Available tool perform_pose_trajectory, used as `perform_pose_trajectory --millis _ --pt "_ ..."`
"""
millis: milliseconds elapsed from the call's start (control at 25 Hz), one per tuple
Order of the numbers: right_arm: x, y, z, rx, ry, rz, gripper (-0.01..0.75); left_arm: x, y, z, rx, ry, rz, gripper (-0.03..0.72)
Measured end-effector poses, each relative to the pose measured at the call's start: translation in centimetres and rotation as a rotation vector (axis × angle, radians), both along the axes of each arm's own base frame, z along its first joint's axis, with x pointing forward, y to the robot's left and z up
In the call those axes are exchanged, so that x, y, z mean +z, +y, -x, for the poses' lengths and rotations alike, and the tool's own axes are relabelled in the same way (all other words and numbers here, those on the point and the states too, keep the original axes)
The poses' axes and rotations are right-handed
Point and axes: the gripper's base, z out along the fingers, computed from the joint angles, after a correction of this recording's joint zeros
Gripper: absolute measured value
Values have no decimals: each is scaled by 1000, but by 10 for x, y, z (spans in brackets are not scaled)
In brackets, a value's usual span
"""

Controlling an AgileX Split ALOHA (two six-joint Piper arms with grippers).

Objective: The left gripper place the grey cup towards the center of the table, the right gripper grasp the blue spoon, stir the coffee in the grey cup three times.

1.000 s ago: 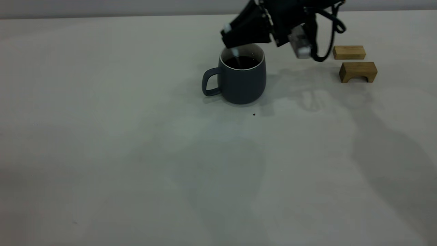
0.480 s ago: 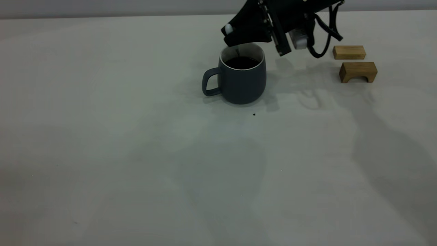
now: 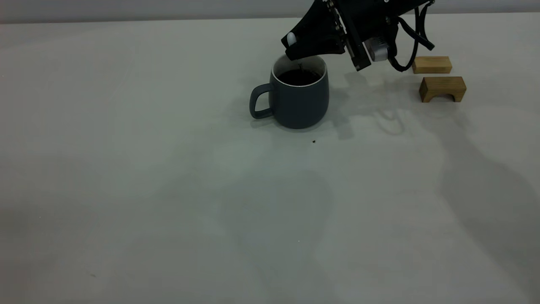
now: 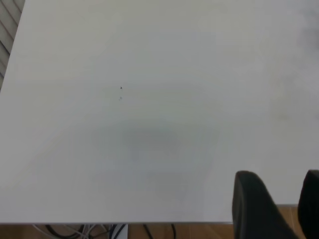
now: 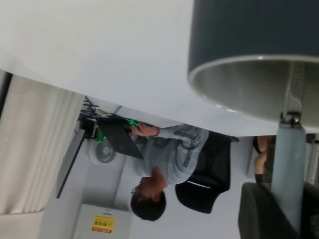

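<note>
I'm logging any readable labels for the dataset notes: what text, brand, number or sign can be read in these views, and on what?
Yellow sticker on a pale cabinet, right wrist view: has dark print, too small to read.
Grey cup, blue spoon, wooden blocks, table, right gripper: no text visible.

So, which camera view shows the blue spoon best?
The right wrist view: the thin spoon with pale blue handle runs from the right tool into the dark grey mug. The exterior view shows only its handle end. The left wrist view shows none.
</note>
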Motion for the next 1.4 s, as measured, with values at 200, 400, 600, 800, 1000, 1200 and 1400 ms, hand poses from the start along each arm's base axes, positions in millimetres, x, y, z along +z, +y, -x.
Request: perform_pose_trajectory --millis 200,400,600,800,1000,1200,1400 --pt "-1 0 3 28 5 6 206 0 0 0 0 0 0 297" --pt "-1 0 3 32 6 8 357 0 0 0 0 0 0 297" --pt "-2 -2 4 51 1 32 507 0 0 0 0 0 0 297" --pt "12 -7 6 143 -64 145 624 0 0 0 0 0 0 297" --pt "91 -21 8 277 -281 348 618 0 0 0 0 0 0 297" --pt "193 -37 25 329 -519 521 516 0 0 0 0 0 0 297" --pt "288 -53 61 319 -736 663 414 0 0 0 0 0 0 297"
